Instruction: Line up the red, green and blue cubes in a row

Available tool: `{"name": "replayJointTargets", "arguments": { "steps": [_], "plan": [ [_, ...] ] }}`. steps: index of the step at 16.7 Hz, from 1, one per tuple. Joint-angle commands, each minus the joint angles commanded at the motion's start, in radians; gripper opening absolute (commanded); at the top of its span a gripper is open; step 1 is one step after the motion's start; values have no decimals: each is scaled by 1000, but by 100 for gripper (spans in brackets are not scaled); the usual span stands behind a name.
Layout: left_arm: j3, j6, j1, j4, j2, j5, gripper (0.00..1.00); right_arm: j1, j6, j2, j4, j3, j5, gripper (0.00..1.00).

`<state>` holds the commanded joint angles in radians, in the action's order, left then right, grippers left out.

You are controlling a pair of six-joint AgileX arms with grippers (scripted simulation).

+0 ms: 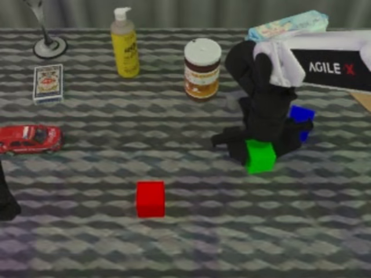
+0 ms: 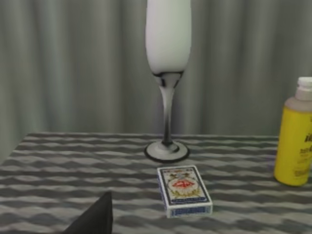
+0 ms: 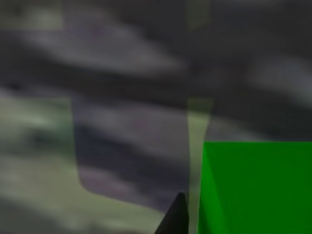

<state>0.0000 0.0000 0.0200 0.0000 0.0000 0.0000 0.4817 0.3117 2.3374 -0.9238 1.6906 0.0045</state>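
Where right gripper [image 1: 255,152] drops over green cube [image 1: 260,156], right of and below jar [image 1: 202,69]: black fingers hide cube's upper edge, grip state impossible to tell. Blue cube [image 1: 302,114] half hidden behind arm, right of jar. Red cube [image 1: 151,198] alone, well below jar, left of green. Toy car [image 1: 29,139], card box [image 1: 48,82], yellow bottle [image 1: 125,47], glass [image 1: 48,43] left of jar. Left gripper [image 1: 7,200] cut off at table's left edge.

Your right arm [image 1: 324,61] wears a white shell with a black panel lettered "AGILE X" in white, the X picked out in red, and runs into a bulky matte black wrist and gripper [image 1: 258,145]. Of your left arm you see only a matte black piece [image 1: 7,200], plain and unmarked.
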Motion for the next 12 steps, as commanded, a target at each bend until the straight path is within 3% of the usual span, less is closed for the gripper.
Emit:
{"name": "replayJointTargets", "arguments": {
  "steps": [4,12],
  "plan": [
    [0,0,0,0,0,0,100,0,0,0,0,0,0,2],
    [0,0,0,0,0,0,100,0,0,0,0,0,0,0]
  ]
}}
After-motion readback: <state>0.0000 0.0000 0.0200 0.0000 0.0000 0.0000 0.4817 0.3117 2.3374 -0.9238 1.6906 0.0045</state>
